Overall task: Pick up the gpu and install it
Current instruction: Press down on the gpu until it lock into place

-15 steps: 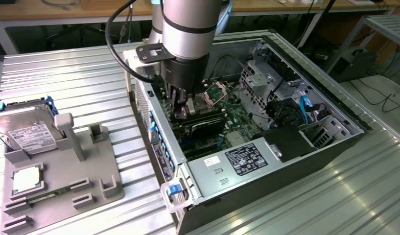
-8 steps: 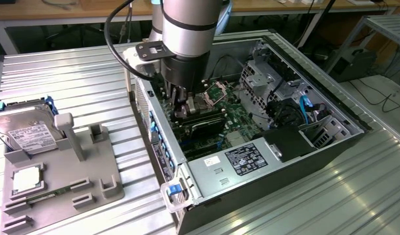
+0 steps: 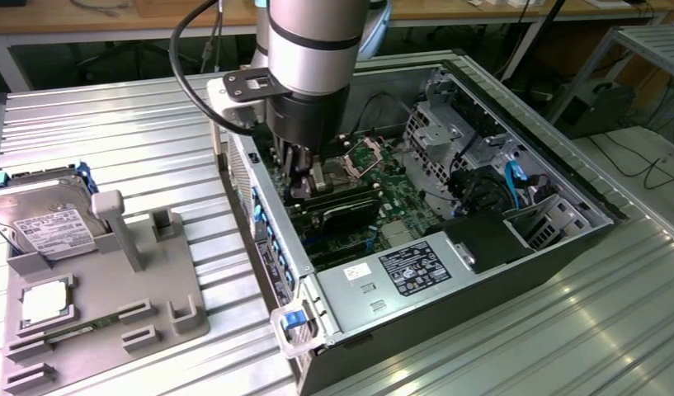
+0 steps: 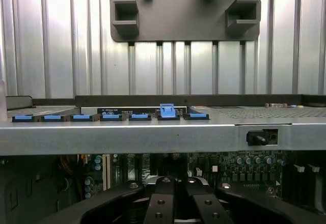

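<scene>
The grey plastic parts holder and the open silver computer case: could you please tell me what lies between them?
In the exterior view, only bare ribbed metal tabletop lies between the grey plastic parts holder and the open silver computer case; nothing stands in that strip.

The arm reaches down into the open computer case (image 3: 447, 272), its fingers (image 3: 304, 177) pressed together over the gpu (image 3: 342, 213) on the motherboard. A hard drive (image 3: 45, 219) leans in the grey holder (image 3: 100, 309) on the counter (image 3: 128, 140).
</scene>
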Tool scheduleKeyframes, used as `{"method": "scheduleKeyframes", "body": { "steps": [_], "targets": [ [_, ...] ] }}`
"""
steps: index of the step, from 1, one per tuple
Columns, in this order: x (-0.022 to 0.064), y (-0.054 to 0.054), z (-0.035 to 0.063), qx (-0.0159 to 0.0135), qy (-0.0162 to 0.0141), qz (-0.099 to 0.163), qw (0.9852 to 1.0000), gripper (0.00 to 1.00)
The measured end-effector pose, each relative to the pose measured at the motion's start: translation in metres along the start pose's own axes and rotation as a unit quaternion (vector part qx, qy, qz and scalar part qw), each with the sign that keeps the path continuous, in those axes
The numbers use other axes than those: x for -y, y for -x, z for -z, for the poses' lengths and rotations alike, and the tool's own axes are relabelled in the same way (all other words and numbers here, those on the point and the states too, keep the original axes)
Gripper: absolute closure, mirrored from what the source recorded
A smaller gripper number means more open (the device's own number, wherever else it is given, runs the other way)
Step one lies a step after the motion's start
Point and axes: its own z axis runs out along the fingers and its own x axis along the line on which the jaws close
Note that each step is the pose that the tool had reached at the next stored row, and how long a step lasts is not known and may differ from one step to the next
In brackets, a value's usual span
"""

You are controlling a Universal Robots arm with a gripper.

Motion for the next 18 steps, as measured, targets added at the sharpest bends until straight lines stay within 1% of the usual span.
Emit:
{"method": "scheduleKeyframes", "body": {
  "steps": [11,18],
  "targets": [
    [-0.0082,0.0,-0.0019,0.0,0.0,0.0,1.0,0.89],
    [-0.0106,-0.0001,-0.0035,0.0,0.0,0.0,1.0,0.89]
  ]
}}
